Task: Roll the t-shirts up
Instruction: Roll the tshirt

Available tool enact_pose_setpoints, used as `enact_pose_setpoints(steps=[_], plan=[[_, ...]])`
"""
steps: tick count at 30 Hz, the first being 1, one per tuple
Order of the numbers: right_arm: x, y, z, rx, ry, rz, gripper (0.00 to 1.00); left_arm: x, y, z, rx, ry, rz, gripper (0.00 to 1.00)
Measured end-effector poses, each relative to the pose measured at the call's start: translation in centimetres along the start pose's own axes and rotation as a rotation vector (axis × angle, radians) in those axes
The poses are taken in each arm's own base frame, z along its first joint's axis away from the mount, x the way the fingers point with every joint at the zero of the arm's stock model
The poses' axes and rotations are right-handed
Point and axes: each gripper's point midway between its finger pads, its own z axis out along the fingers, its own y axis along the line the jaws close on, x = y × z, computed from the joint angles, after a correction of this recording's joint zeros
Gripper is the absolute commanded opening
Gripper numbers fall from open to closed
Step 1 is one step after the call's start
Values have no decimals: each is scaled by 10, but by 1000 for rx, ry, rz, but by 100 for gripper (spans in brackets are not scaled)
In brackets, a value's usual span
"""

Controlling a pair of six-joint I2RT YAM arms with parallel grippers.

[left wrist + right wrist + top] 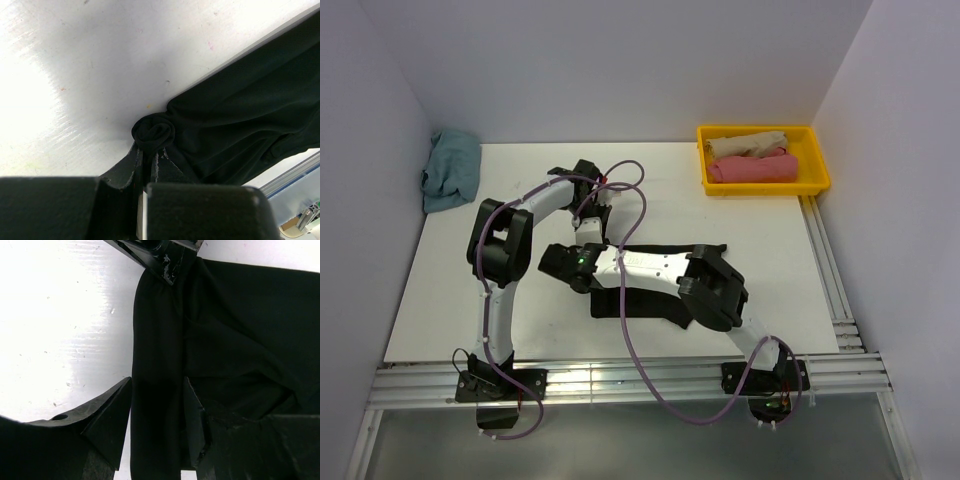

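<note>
A black t-shirt (660,312) lies mid-table, mostly under both arms, with its left edge rolled into a narrow tube (157,340). My left gripper (148,150) is shut on the coiled end of that roll (155,132); in the top view it sits at the shirt's far left corner (592,228). My right gripper (157,385) straddles the same roll nearer me, part open, one finger to each side of it; from above it is at the shirt's left edge (556,262). The left gripper's fingertips (165,262) show at the top of the right wrist view.
A yellow bin (820,168) at the back right holds a rolled beige t-shirt (745,145) and a rolled pink one (752,168). A dusty-blue t-shirt (450,168) lies bunched against the left wall. Aluminium rails (830,290) run along the right and near edges.
</note>
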Motion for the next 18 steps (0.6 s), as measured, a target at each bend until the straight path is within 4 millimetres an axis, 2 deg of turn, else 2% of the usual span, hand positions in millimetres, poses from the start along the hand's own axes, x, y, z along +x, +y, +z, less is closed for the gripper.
enact_pose_setpoints(steps=[5,11,14,15,17,18], plan=[[0,2,3,5,-2,-16,54,0,-1,0,0,1,1,0],[11,5,21,25,17,-35,54,0,-1,0,0,2,2,0],[13,4,23,29,22,-34,51,0,-1,0,-1,2,2,1],[13,3,25,31,24,-34,47,0,-1,0,-1,2,2,1],[18,1,29,36,30,-33,45,0,-1,0,-1,2,2,6],[20,0,31,38,31,-31,40,0,-1,0,-1,2,3,13]])
